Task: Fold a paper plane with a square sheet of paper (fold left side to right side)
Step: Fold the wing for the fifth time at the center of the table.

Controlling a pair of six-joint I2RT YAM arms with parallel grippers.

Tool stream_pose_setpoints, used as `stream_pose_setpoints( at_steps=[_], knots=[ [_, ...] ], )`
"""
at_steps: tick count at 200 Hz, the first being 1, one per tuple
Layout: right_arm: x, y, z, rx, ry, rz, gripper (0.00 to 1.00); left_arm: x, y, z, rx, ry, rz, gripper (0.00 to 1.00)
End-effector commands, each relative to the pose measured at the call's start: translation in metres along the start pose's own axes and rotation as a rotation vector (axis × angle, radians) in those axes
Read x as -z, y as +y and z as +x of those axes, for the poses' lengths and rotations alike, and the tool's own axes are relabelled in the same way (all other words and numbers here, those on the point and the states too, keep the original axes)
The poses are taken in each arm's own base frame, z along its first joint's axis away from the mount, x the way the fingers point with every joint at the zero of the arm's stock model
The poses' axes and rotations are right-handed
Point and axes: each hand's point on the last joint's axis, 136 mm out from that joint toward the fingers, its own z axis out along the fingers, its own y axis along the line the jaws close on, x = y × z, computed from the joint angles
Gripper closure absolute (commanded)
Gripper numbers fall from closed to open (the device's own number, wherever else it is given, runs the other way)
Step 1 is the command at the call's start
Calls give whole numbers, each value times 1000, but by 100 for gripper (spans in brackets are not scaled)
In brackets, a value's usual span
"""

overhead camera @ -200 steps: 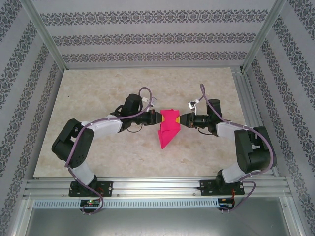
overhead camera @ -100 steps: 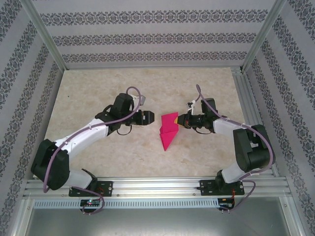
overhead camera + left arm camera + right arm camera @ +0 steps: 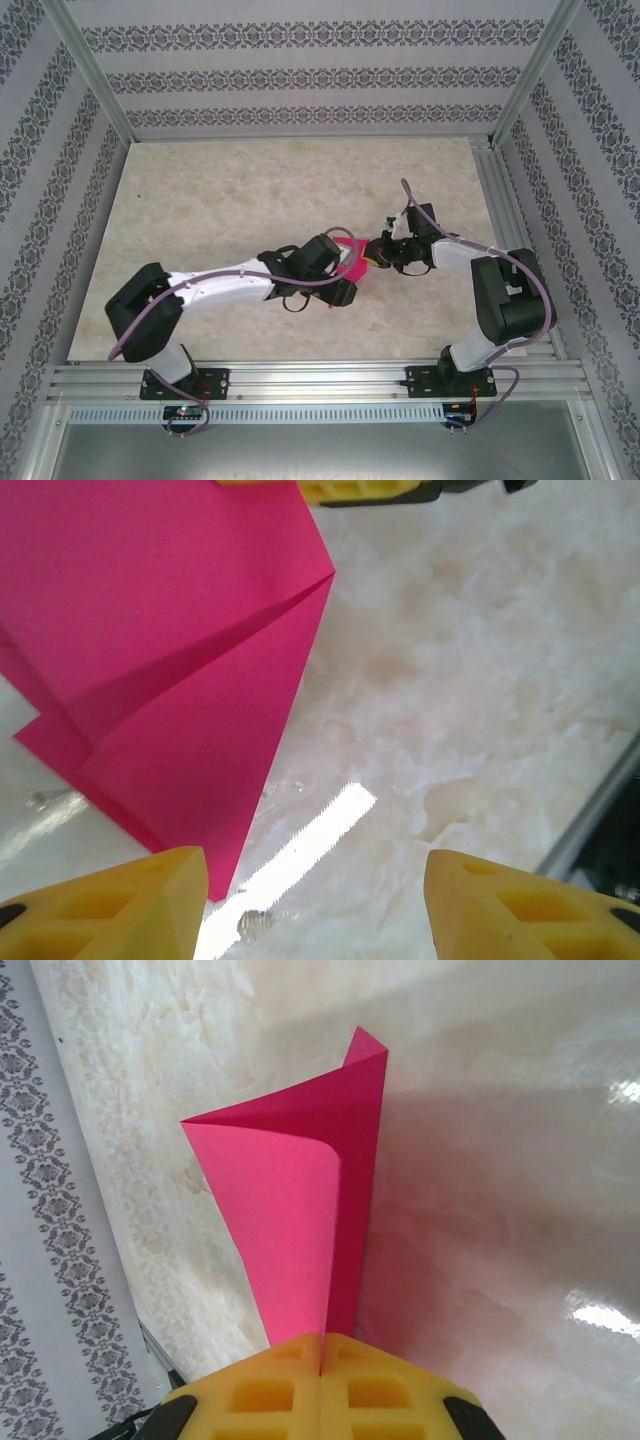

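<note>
The sheet of paper, a half-folded pink wedge, sits near the middle of the table. The right claw is pinched tight on one edge of it, seemingly to prop that flap up off the table. The left claw hangs low over the table at the wedge's point, jaws apart and gripping nothing, probably lining up a press. From above, its wrist covers most of the folds.

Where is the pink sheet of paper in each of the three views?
Top external: sheet of paper near the table's middle, partly under the left arm.
Left wrist: paper upper left, tip beside the open left claw.
Right wrist: paper centre, standing up from the right claw.
Shared landmark: the right claw, yellow fingers shut on the paper's edge.
</note>
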Motion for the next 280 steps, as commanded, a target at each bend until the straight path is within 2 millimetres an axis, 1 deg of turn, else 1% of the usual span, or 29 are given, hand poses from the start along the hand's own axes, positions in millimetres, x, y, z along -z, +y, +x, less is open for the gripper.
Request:
stream_pose_setpoints(
  at_steps=[1,38,62,90,112,166,212,237,280],
  knots=[
    [0,3,-4,-12,-7,22,98,-6,4,-7,-55,-3,-96,39],
    [-3,9,-5,-3,4,24,98,-18,16,-7,-49,11,-160,39],
    [-6,12,-5,-2,13,30,96,-24,21,-2,-51,29,-178,38],
    [-11,15,-6,-3,24,42,95,-27,26,1,-57,35,-192,38],
    [-13,18,-6,5,29,49,95,-28,33,3,-56,36,-225,38],
    [-19,19,-1,8,53,73,94,-35,49,9,-50,47,-293,39],
    [-21,19,-1,7,59,89,94,-42,56,15,-48,64,-322,43],
    [-22,17,0,4,65,99,92,-47,59,19,-46,79,-322,48],
    [-25,15,1,12,76,111,88,-49,60,20,-41,77,-323,55]
  ],
)
